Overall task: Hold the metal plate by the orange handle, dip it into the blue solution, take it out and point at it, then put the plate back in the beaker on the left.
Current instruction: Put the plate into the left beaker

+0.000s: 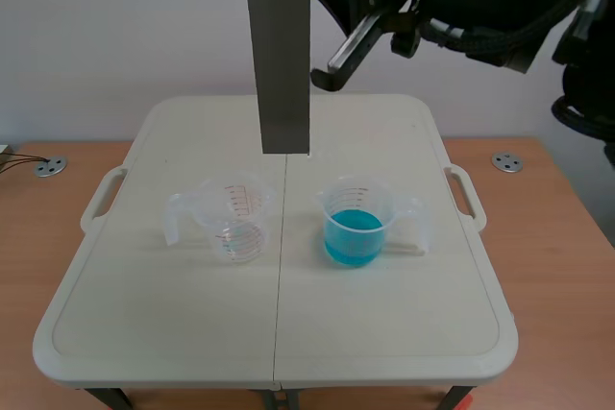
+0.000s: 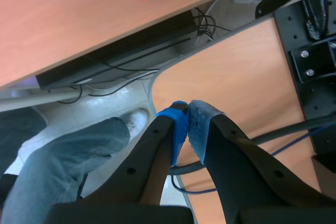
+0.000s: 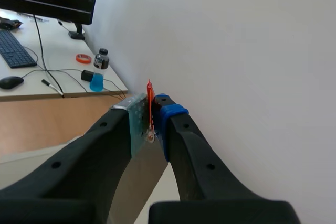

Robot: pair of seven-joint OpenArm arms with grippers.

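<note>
The grey metal plate hangs upright high over the table, behind and between the two beakers. My right gripper is shut on its thin orange handle, and the plate drops away below the fingers. The beaker of blue solution stands right of the middle. The clear beaker stands to its left with nothing in it. My left gripper is shut on nothing. In the scene view part of the right arm slants down close to the plate's right edge.
The white folding table rests on a brown desk. The raised right arm fills the scene's upper right. Past the left gripper I see desk edges, cables, floor and a person's leg.
</note>
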